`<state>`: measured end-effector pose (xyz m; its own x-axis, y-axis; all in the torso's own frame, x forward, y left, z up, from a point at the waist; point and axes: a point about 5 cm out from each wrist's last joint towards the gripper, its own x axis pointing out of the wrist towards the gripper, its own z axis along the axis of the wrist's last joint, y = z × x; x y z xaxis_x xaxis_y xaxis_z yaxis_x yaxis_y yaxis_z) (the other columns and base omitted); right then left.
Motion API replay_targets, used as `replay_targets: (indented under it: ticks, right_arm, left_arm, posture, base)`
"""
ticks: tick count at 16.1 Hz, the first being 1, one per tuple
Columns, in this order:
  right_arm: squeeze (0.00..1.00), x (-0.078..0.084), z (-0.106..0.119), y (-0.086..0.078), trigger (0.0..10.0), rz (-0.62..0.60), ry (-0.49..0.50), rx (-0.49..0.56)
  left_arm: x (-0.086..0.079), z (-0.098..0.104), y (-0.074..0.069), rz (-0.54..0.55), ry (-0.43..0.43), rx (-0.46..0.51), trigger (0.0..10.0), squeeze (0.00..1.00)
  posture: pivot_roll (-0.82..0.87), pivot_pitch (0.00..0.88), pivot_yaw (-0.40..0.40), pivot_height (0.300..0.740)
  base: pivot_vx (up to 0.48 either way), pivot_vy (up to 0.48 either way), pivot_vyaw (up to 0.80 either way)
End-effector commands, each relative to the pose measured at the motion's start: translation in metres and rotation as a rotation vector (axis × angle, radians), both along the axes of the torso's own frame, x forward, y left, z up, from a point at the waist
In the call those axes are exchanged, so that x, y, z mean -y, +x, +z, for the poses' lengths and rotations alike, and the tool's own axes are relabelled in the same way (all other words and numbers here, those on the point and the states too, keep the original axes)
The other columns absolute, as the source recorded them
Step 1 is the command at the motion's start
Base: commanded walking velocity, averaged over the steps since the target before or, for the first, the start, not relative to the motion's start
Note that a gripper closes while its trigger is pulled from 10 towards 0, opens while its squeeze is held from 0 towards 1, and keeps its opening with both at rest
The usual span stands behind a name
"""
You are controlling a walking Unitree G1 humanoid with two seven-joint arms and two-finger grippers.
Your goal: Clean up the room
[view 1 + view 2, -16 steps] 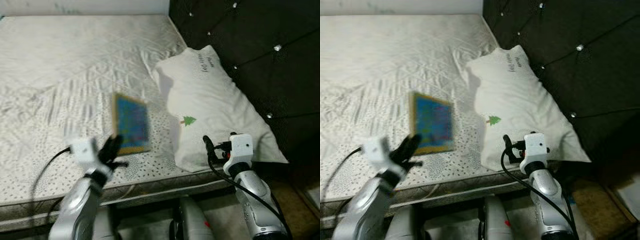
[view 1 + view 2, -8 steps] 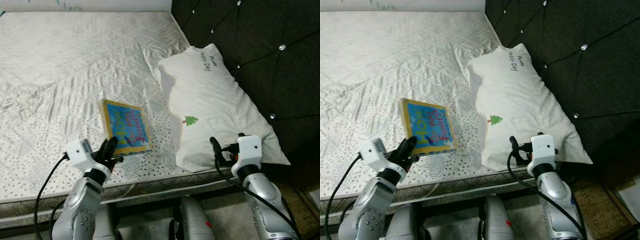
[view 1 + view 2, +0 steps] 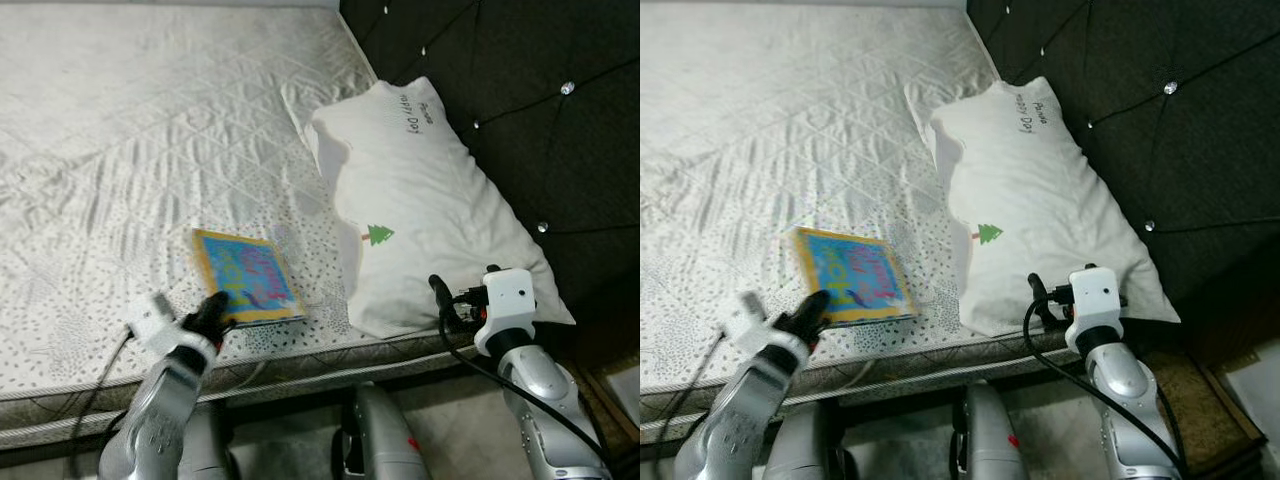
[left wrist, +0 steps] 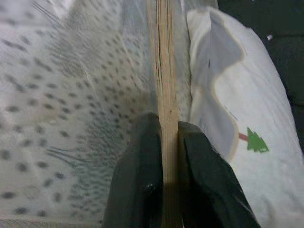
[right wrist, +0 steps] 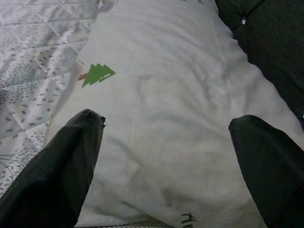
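A picture book (image 3: 247, 278) with a blue cover and yellow border is held up near the front edge of the bed. My left gripper (image 3: 213, 305) is shut on its near edge; in the left wrist view both black fingers (image 4: 142, 142) clamp the book's thin edge (image 4: 165, 76). A white pillow (image 3: 420, 200) with a small green tree print lies to the right, against the headboard. My right gripper (image 3: 440, 295) hangs open just before the pillow's front corner, its fingers (image 5: 71, 142) wide apart with the pillow (image 5: 166, 85) beyond them.
The quilted white mattress (image 3: 120, 130) stretches away to the left and back. A dark tufted headboard (image 3: 520, 90) walls off the right side. The bed's front edge (image 3: 300, 360) runs just ahead of my arms, with floor (image 3: 600, 390) at the lower right.
The book, held upright and blurred a second ago, has come lower, tilted above the mattress, still in my left gripper. The right arm has hardly moved.
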<state>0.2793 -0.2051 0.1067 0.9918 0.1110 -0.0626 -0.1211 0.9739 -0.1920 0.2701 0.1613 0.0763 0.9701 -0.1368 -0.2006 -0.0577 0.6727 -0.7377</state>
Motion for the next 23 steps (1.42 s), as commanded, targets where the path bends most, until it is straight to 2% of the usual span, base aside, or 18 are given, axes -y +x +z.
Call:
replay_targets:
  ticks: [1,3,5,6,7,8,9,12,14,18,21,22,23]
  right_arm:
    - [0.0,0.008,0.006,-0.001,10.0,-0.014,-0.027,0.013]
    - [0.0,0.013,0.01,-0.002,10.0,-0.022,-0.042,0.023]
    - [0.0,0.015,0.013,-0.003,10.0,-0.024,-0.054,0.028]
    - [0.0,0.017,0.013,-0.004,10.0,-0.027,-0.059,0.028]
    - [0.0,0.017,0.013,-0.004,10.0,-0.027,-0.061,0.027]
    - [0.0,0.016,0.014,-0.004,10.0,-0.021,-0.068,0.029]
    - [0.0,0.015,0.014,-0.004,10.0,-0.014,-0.075,0.031]
    - [0.0,0.016,0.014,-0.005,10.0,-0.016,-0.08,0.031]
    - [0.0,0.016,0.014,-0.005,10.0,-0.017,-0.082,0.031]
    - [0.0,0.015,0.015,-0.003,10.0,-0.012,-0.084,0.035]
    - [0.0,0.016,0.016,-0.003,10.0,-0.008,-0.089,0.037]
    - [0.0,0.016,0.016,-0.003,10.0,-0.008,-0.092,0.038]
    - [0.0,0.017,0.016,-0.003,10.0,-0.007,-0.097,0.04]
  left_arm:
    - [0.012,0.004,0.005,-0.04,-0.077,0.024,10.0,0.0]
    - [0.021,-0.005,0.011,-0.118,-0.062,-0.046,10.0,0.0]
    - [0.024,-0.008,0.016,-0.143,-0.062,-0.049,10.0,0.0]
    - [0.026,-0.017,0.018,-0.158,-0.099,-0.13,10.0,0.0]
    - [0.026,-0.021,0.019,-0.172,-0.1,-0.17,10.0,0.0]
    - [0.027,-0.027,0.019,-0.213,-0.058,-0.201,10.0,0.0]
    - [0.027,-0.029,0.019,-0.221,-0.051,-0.212,10.0,0.0]
    - [0.017,-0.039,0.022,-0.221,-0.056,-0.275,10.0,0.0]
    - [0.004,-0.044,0.024,-0.227,-0.003,-0.309,10.0,0.0]
    - [-0.009,-0.056,0.024,-0.28,0.074,-0.351,10.0,0.0]
    - [-0.014,-0.058,0.031,-0.277,0.142,-0.355,10.0,0.02]
    - [-0.015,-0.059,0.032,-0.272,0.152,-0.366,10.0,0.62]
    - [-0.015,-0.06,0.033,-0.269,0.167,-0.376,10.0,1.0]
  posture:
    - [-0.13,0.218,-0.097,0.615]
    - [-0.15,0.216,-0.095,0.615]
    - [-0.16,0.214,-0.092,0.615]
    - [-0.16,0.214,-0.092,0.615]
    - [-0.17,0.213,-0.091,0.615]
    - [-0.17,0.212,-0.09,0.615]
    - [-0.17,0.212,-0.089,0.615]
    - [-0.17,0.21,-0.084,0.615]
    - [-0.17,0.209,-0.083,0.615]
    - [-0.18,0.203,-0.09,0.615]
    - [-0.18,0.199,-0.093,0.615]
    - [-0.18,0.199,-0.093,0.615]
    - [-0.19,0.196,-0.092,0.615]
  base:
    - [0.0,0.0,0.0]
    - [0.0,0.0,0.0]
    - [0.0,0.0,0.0]
    - [0.0,0.0,0.0]
    - [0.0,0.0,0.0]
    - [0.0,0.0,0.0]
    - [0.0,0.0,0.0]
    - [0.0,0.0,0.0]
    - [0.0,0.0,0.0]
    - [0.0,0.0,0.0]
    - [0.0,0.0,0.0]
    - [0.0,0.0,0.0]
    - [0.0,0.0,0.0]
